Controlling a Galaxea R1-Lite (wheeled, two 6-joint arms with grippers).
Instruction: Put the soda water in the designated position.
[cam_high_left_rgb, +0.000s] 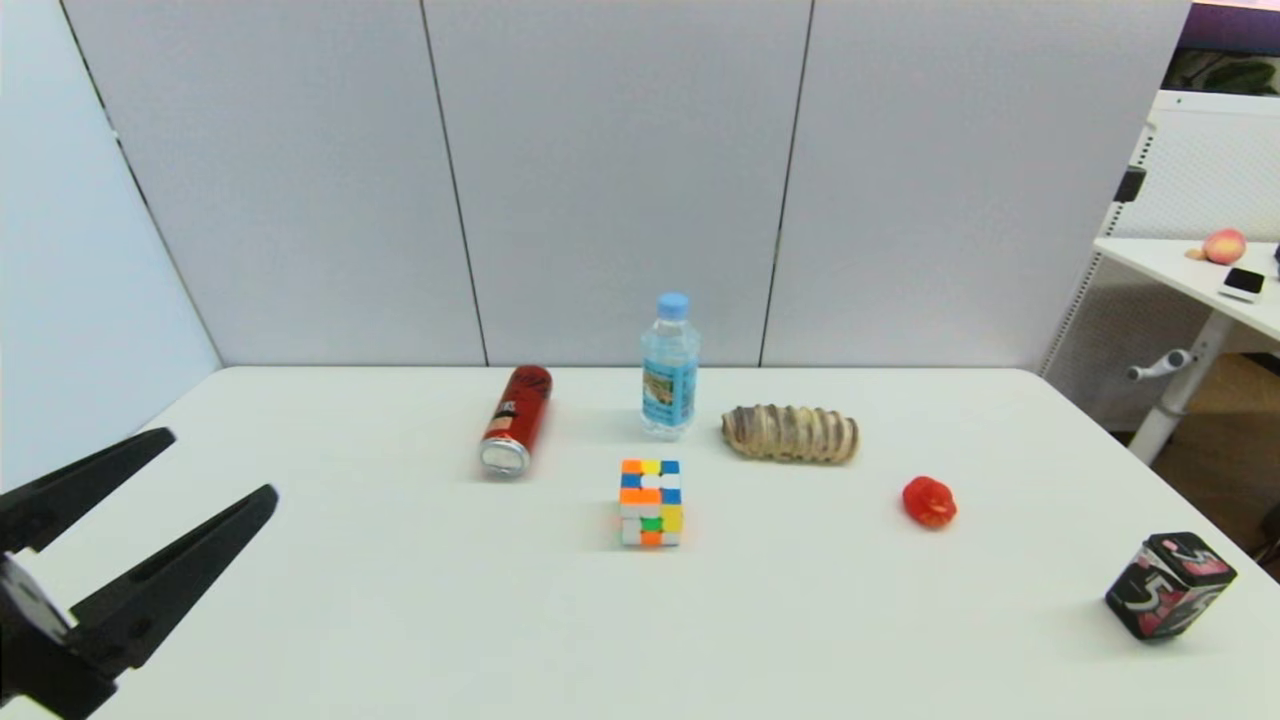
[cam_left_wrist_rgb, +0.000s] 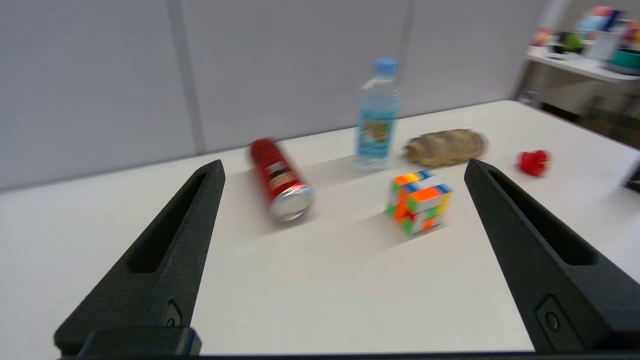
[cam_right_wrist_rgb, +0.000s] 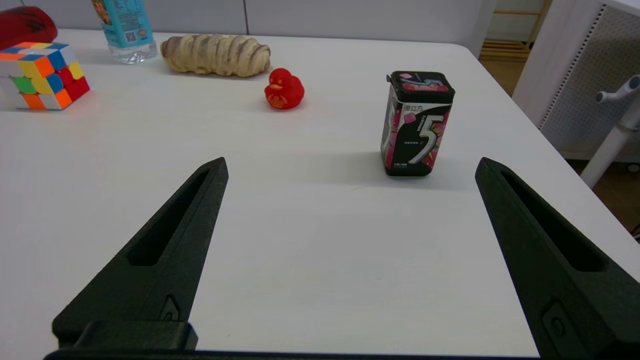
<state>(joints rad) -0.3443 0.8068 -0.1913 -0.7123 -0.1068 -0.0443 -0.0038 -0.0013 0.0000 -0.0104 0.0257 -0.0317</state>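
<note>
The soda water (cam_high_left_rgb: 670, 366) is a small clear bottle with a light blue cap and blue label, standing upright at the table's far middle; it also shows in the left wrist view (cam_left_wrist_rgb: 377, 117) and partly in the right wrist view (cam_right_wrist_rgb: 123, 30). My left gripper (cam_high_left_rgb: 215, 465) hovers open over the table's near left corner, well short of the bottle, nothing between its fingers (cam_left_wrist_rgb: 345, 167). My right gripper (cam_right_wrist_rgb: 350, 165) is out of the head view; its own camera shows it open above the table's near right part, holding nothing.
A red can (cam_high_left_rgb: 516, 420) lies on its side left of the bottle. A colourful cube (cam_high_left_rgb: 650, 502) sits in front of it, a bread loaf (cam_high_left_rgb: 790, 433) to its right. Farther right are a red duck toy (cam_high_left_rgb: 929, 501) and a black gum box (cam_high_left_rgb: 1168, 585).
</note>
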